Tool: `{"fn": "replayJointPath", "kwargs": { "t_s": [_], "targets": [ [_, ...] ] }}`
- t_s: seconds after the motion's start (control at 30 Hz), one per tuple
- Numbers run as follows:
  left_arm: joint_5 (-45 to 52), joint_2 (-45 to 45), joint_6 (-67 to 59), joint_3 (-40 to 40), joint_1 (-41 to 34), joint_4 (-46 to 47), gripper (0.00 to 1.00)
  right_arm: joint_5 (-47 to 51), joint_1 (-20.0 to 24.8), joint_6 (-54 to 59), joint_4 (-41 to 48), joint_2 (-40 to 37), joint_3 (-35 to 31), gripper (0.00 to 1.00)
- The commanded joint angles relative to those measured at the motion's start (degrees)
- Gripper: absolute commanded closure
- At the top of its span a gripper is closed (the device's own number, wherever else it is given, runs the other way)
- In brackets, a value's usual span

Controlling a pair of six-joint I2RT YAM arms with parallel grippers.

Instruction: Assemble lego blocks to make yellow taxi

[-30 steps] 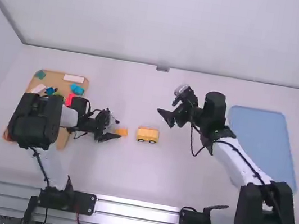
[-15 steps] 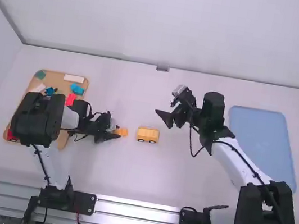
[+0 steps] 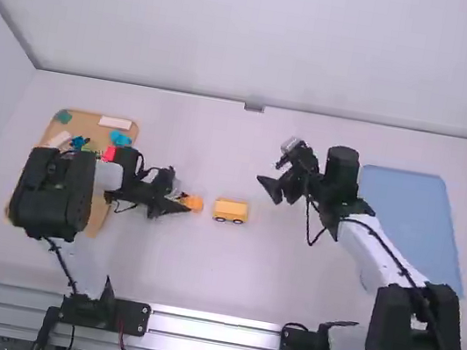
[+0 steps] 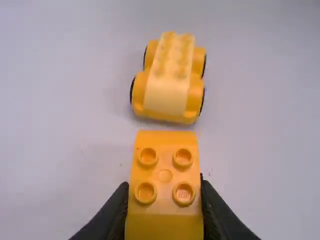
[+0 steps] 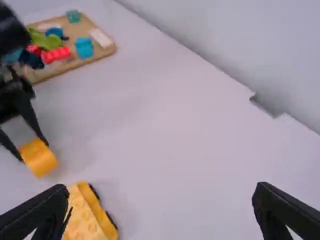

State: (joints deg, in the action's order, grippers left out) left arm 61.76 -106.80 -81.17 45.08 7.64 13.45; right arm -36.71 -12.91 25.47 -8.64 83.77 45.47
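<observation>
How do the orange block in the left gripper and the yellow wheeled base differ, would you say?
The orange block has no wheels, while the wheeled base has black-edged ones. The block is held in the left gripper; the base stands free on the table. The block looks shorter, the base longer. Both have studs on top.

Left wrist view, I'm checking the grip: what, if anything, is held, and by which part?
The left gripper holds the orange block by two opposite sides, studs uncovered.
</observation>
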Motion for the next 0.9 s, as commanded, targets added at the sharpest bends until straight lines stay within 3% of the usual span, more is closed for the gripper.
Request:
{"fn": "replayJointPath", "kwargs": {
  "t_s": [0.0,0.3,0.47,0.53,0.67,0.87],
  "targets": [
    [1.5,3.4,-5.7,2.8,-2.5,3.4,0.98,-4.4,-0.2,11.5,2.2,3.7,-0.2,0.02],
    [-1.2,3.7,-5.3,8.0,-11.3,7.0,0.98,-23.7,-0.3,30.2,-2.7,22.4,-0.3,0.02],
    [-1.2,3.7,-4.5,7.9,-13.2,6.6,0.98,-27.7,-0.2,35.0,-4.1,26.8,-0.3,0.02],
    [-1.3,3.7,1.3,7.9,-13.8,4.3,0.98,-29.6,-0.3,35.1,-5.3,28.1,-0.3,0.02],
    [-1.3,3.7,11.4,6.9,-15.1,-2.6,0.98,-28.0,-2.1,35.0,-7.8,29.1,-1.1,0.02],
    [-5.9,3.7,17.0,3.9,-17.8,-10.1,0.96,-18.8,-6.2,30.6,-12.2,31.1,-3.9,0.02]
  ]
}}
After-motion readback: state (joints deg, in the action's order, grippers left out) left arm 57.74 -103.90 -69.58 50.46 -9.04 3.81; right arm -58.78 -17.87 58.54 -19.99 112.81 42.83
